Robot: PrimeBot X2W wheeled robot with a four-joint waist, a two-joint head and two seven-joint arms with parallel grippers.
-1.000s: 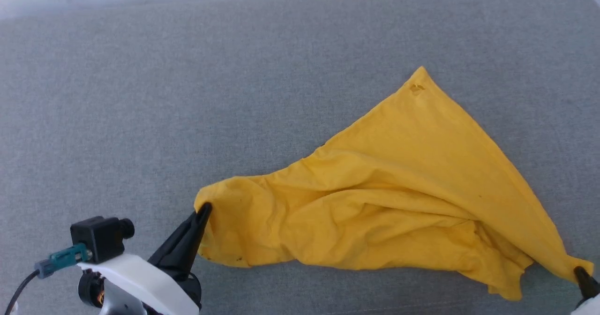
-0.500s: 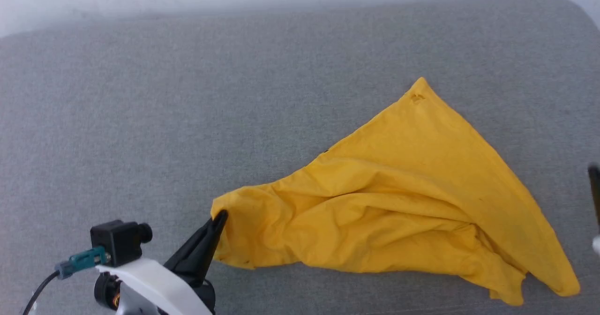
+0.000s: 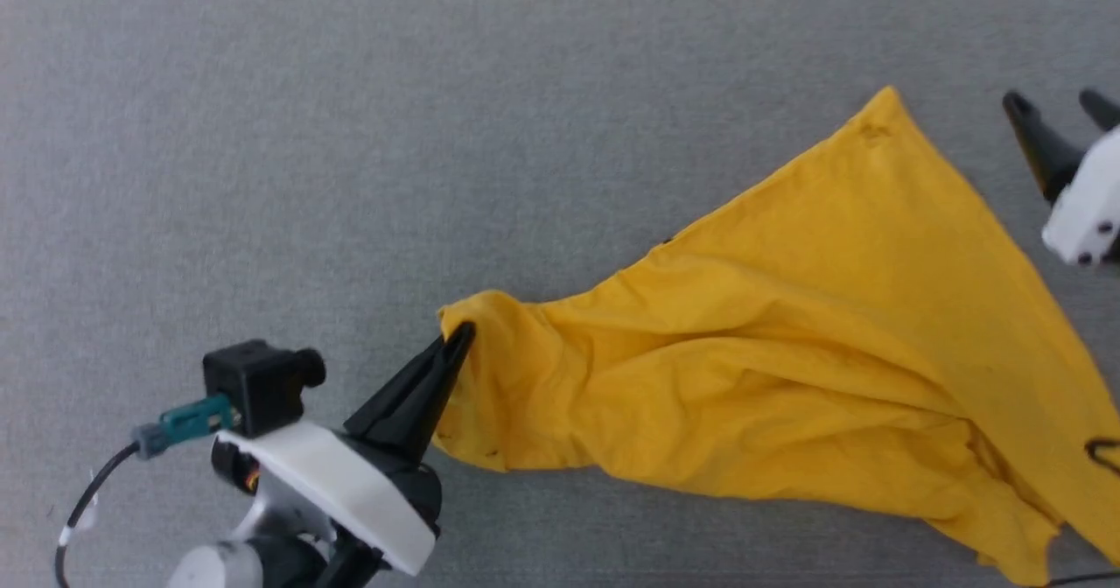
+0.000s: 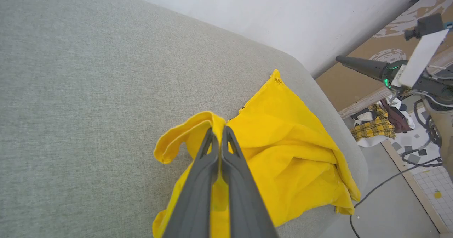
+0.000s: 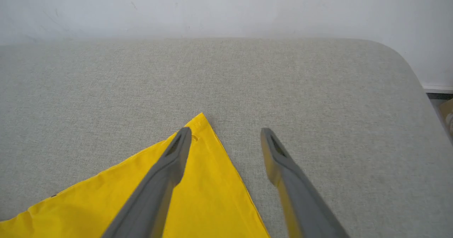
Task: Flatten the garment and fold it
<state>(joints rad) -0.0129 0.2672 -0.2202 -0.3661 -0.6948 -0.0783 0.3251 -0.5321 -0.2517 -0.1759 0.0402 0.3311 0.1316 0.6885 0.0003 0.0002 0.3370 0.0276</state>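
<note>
The garment [image 3: 787, 360] is a bright yellow thin shirt lying crumpled in a rough triangle on the grey cushion [image 3: 350, 133]. Its far corner points up-right, and a black cable loop [image 3: 1102, 452] peeks out at the right edge. My left gripper [image 3: 459, 334] is shut on the garment's near-left bunched corner; the left wrist view shows the fingers pinching the garment [image 4: 283, 149]. My right gripper [image 3: 1054, 107] hangs open with nothing in it, above the cushion just right of the far corner. In the right wrist view the garment [image 5: 198, 202] lies under the left finger [image 5: 170, 160].
A white wall [image 5: 226, 7] runs behind the cushion's far edge. In the left wrist view the cushion's rounded end [image 4: 354, 153] drops to a floor with cables [image 4: 385, 185] and a heap of checked clothes [image 4: 375, 128]. Bare cushion spreads left of the garment.
My right gripper has let go of the garment's lower right corner, opened, and moved up beside the far corner. The head view has shifted. The left gripper keeps its grip.
</note>
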